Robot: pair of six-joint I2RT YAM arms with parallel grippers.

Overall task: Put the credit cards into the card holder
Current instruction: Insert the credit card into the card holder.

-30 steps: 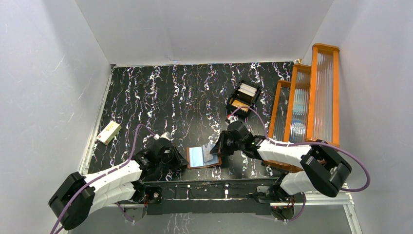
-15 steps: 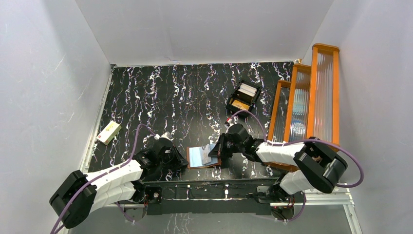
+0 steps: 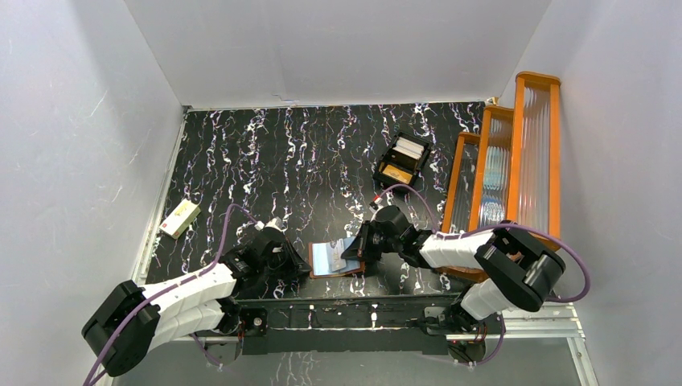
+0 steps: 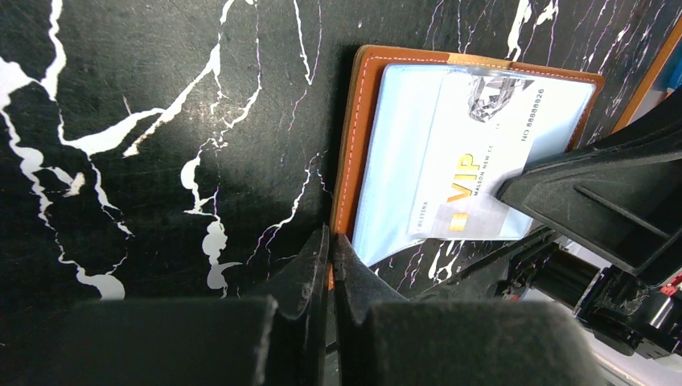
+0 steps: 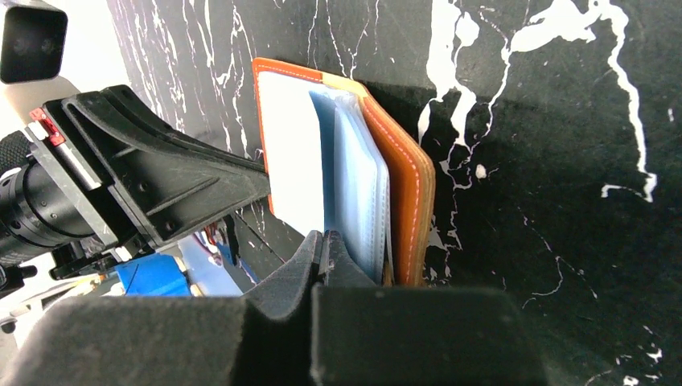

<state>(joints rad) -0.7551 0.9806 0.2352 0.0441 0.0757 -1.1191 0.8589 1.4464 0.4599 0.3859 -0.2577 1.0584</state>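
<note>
Card holder (image 3: 336,259) open on table (image 3: 281,161).

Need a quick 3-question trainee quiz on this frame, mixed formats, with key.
1. True or false: the card holder lies open on the table.
2. Where does the black tray stand? A) against the left wall B) far right, near the orange-framed racks C) on top of the card holder
3. Fill in: the white card over the holder's pale pocket shows gold letters "___".
Key: 1 true; 2 B; 3 VIP.
</note>
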